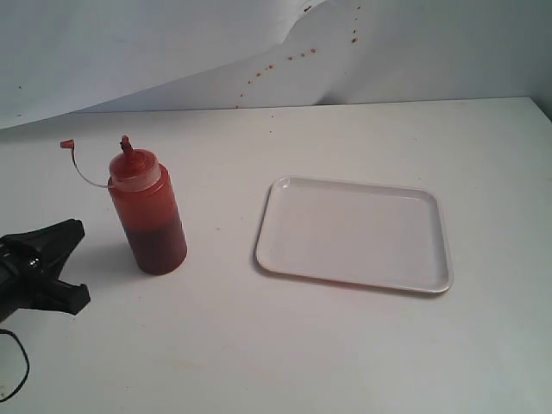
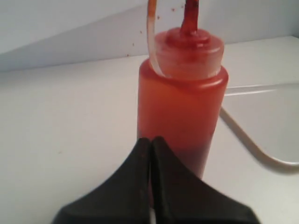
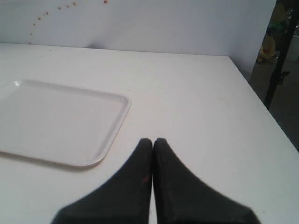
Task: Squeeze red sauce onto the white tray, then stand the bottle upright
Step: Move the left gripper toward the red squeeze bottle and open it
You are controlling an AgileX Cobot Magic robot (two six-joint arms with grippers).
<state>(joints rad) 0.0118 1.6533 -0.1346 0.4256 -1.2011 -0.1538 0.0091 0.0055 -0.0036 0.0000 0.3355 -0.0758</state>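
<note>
The bottle [image 1: 147, 207] stands upright on the white table, left of the white tray [image 1: 354, 235]. Dark red sauce [image 1: 157, 243] fills its lower half. Its small red tip cap [image 1: 65, 144] hangs off the nozzle on a pale tether. My left gripper [image 2: 150, 140] is shut and empty, held above the table, pointing at the bottle [image 2: 182, 112] from a short way off. In the exterior view its black body [image 1: 43, 263] shows at the left edge. My right gripper [image 3: 153, 141] is shut and empty well above the table, away from the tray [image 3: 60, 121], whose surface is plain white.
A white paper backdrop [image 1: 259, 43] with red-brown specks rises behind the table. The table's edge [image 3: 261, 107] drops off beside the right gripper, with dark stands beyond it. A black cable [image 1: 15, 366] curls at the lower left.
</note>
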